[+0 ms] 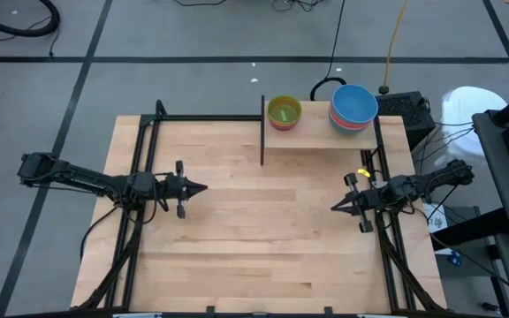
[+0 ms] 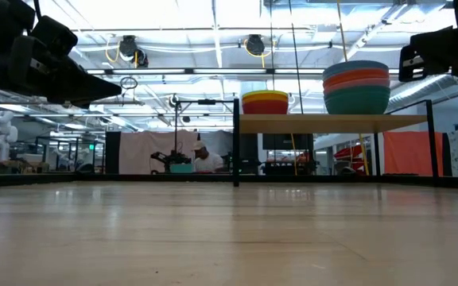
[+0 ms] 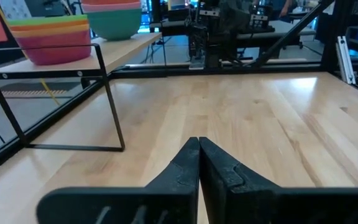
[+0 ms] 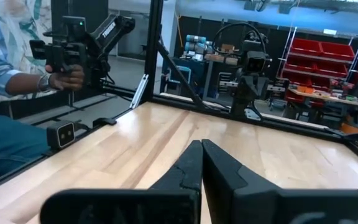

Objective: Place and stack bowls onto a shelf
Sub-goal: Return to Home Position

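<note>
Two stacks of bowls stand on the raised shelf (image 1: pixel 321 140) at the table's far side. One stack (image 1: pixel 284 112) shows lime green on top in the high view, with yellow, orange and pink or red rims (image 3: pixel 50 38) in the other views. The other stack (image 1: pixel 353 108) is blue on top over orange, red and teal (image 2: pixel 356 87). The shelf's thin dark upright panel (image 1: pixel 262 131) is at its left end. My left gripper (image 1: pixel 203 187) hovers shut over the table's left side. My right gripper (image 1: pixel 333 208) hovers shut over the right side. Neither holds anything.
The shelf stands on thin black legs (image 3: pixel 114 112) above the tabletop (image 1: pixel 263 238). Black frame rails run along the table's left (image 1: pixel 135 247) and right (image 1: pixel 396 256) sides. A person's hand (image 4: pixel 64 76) holds a device beyond the table in the right wrist view.
</note>
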### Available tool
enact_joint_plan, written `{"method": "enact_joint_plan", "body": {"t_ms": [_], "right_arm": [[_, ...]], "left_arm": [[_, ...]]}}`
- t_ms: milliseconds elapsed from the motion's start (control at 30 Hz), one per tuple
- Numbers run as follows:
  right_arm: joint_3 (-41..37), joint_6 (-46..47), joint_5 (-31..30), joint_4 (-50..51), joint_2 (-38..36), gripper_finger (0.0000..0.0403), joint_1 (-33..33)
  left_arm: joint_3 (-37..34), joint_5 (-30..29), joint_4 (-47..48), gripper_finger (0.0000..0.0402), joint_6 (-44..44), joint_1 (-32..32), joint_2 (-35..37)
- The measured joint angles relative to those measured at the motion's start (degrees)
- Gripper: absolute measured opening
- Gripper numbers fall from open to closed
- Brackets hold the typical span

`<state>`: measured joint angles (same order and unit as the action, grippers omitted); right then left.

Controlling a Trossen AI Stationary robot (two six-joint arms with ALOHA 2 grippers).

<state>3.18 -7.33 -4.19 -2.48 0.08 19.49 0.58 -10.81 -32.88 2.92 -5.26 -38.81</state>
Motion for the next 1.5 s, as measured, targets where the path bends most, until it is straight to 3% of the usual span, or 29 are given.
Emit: {"method": "enact_joint_plan", "body": {"t_ms": [333,900,1433,1500], "right_arm": [[0.07,-1.07,-3.22,1.89,0.0,0.0,-3.27],[0.07,-1.67,1.39,4.66,0.0,0.0,-13.53],[-0.09,1.12,1.4,4.42,0.35,0.0,-14.27],[-0.13,1.45,3.49,4.21,0.35,0.0,-14.27]], "left_arm": [[0.0,0.0,0.07,0.001,0.07,0.0,0.0],[0.0,0.0,0.09,0.001,0.39,0.0,0.0],[0.0,0.0,0.12,0.0012,0.83,0.0,0.0],[0.0,0.0,0.13,0.0006,0.82,0.0,0.0]]}}
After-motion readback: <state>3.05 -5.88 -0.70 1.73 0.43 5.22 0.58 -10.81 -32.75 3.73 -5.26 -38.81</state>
